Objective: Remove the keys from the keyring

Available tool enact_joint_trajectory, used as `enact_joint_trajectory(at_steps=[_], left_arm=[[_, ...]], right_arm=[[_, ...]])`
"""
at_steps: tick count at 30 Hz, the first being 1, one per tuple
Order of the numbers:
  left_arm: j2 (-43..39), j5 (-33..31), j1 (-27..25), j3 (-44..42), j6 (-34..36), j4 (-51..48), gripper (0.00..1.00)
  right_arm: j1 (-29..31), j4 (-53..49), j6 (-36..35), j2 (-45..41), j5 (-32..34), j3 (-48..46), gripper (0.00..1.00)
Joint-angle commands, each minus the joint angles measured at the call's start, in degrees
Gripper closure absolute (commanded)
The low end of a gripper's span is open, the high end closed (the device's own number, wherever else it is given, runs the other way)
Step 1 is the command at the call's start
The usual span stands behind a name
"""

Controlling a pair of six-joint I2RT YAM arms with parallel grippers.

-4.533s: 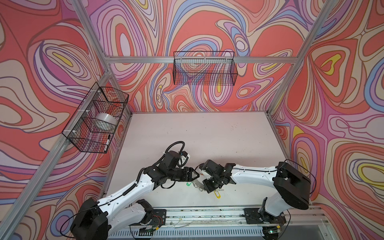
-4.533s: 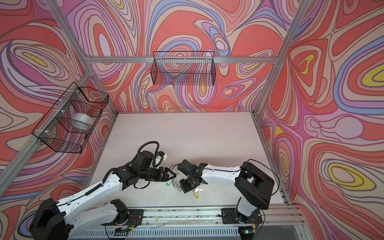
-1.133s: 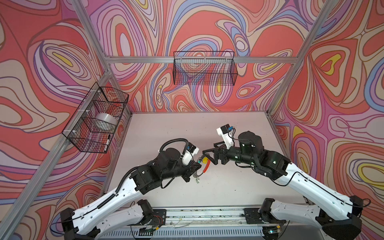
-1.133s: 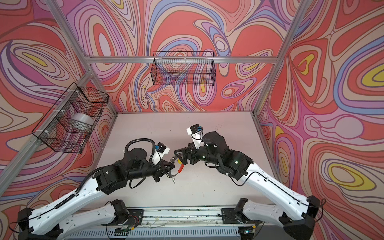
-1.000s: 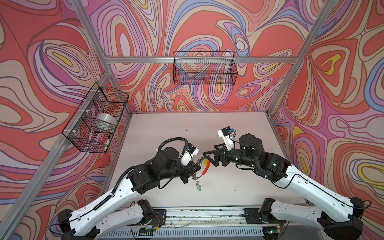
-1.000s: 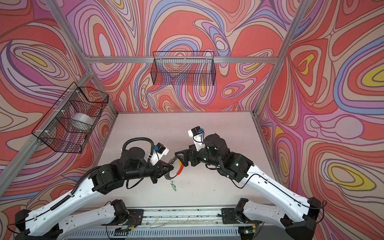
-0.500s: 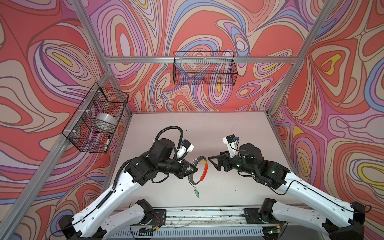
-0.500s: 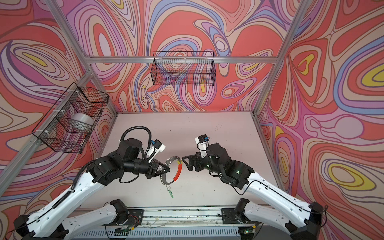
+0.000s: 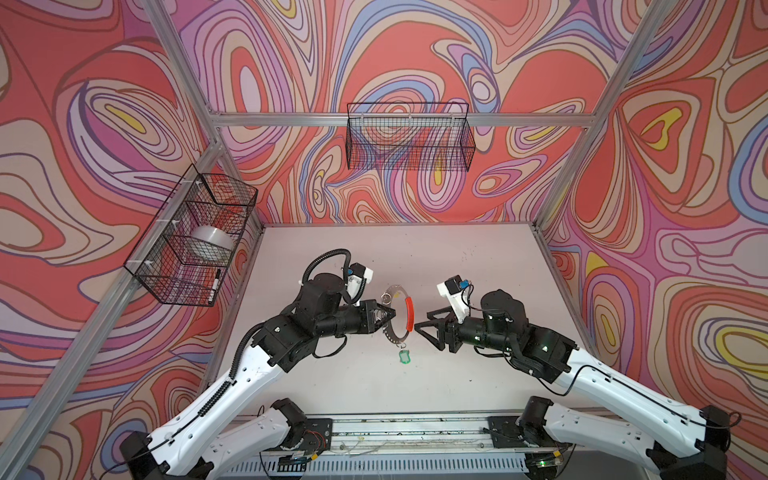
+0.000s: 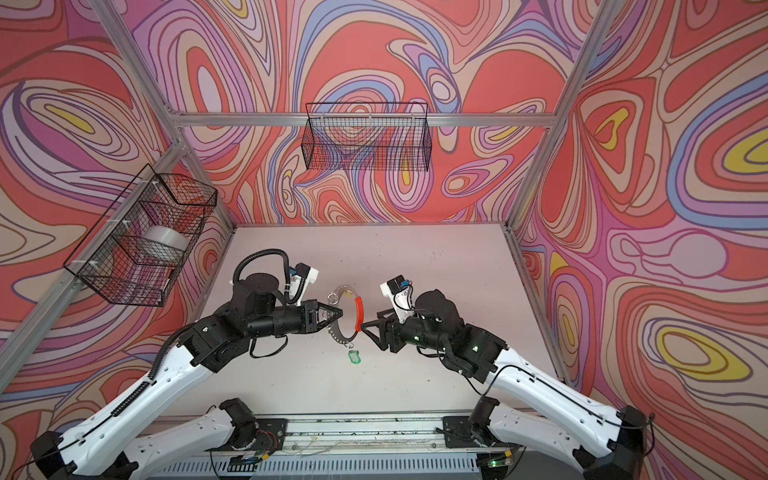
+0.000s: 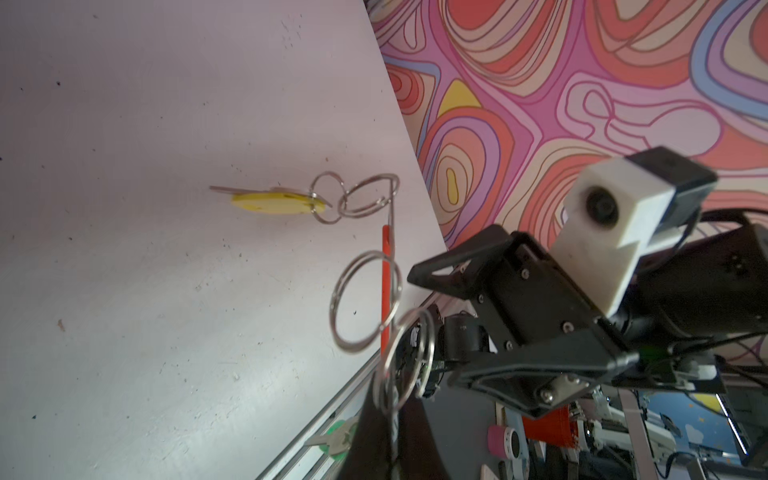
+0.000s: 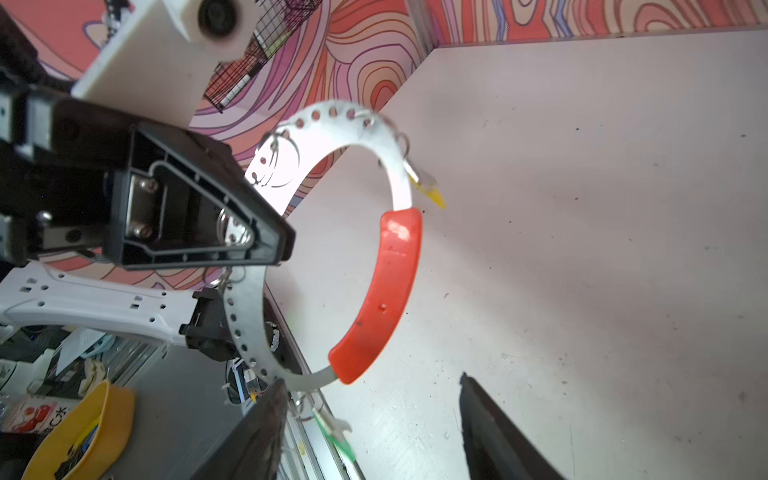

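Observation:
My left gripper [image 9: 388,314] [image 10: 338,313] holds the keyring [image 9: 392,287] [image 10: 341,289] upright in the air, shut on its grey left edge. The ring's red segment [image 9: 409,313] [image 12: 386,291] faces my right gripper [image 9: 422,320] [image 10: 371,320], which is open just right of it with nothing between its fingers [image 12: 266,428]. A key with a green tag [image 9: 404,356] [image 10: 353,357] [image 12: 338,436] dangles from the ring's bottom. A key with a yellow tag [image 11: 276,202] [image 12: 430,191] hangs near the ring's top. Several small split rings [image 11: 365,307] sit along the edge.
A pale table [image 9: 457,257] lies below. A wire basket [image 9: 191,241] on the left wall holds a tape roll and a marker. A second wire basket [image 9: 409,137] hangs on the back wall. A metal rail [image 9: 407,428] runs along the front edge.
My left arm has lifted the keyring and turned it upright, the green-tagged key swinging below. My right gripper has drawn back to the right, and its jaws have opened.

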Motion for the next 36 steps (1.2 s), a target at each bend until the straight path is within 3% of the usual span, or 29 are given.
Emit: enact_joint_trajectory(at_steps=[1, 7, 22, 31, 36], left_arm=[[-1.43, -6.63, 0.35, 1.12, -6.43, 5.49, 1.0], [-2.69, -8.4, 0.35, 1.21, -9.45, 6.88, 1.0], [-3.48, -1.61, 2.77, -0.86, -16.05, 13.86, 1.0], [-3.13, 3.65, 4.04, -2.62, -19.71, 17.95, 1.0], [-3.57, 3.75, 4.59, -2.75, -20.08, 17.69, 1.0]], right_arm=[[-0.03, 5.59, -2.26, 0.29, -5.86, -0.26, 0.35], [-0.02, 9.51, -3.07, -0.57, -6.49, -1.15, 0.37], [-0.03, 12.87, -2.81, 1.28, -10.88, -1.02, 0.53], [-0.04, 14.0, -4.31, -0.34, -8.44, -1.86, 0.54], [-0.02, 14.08, -4.39, -0.01, -9.99, -1.19, 0.64]])
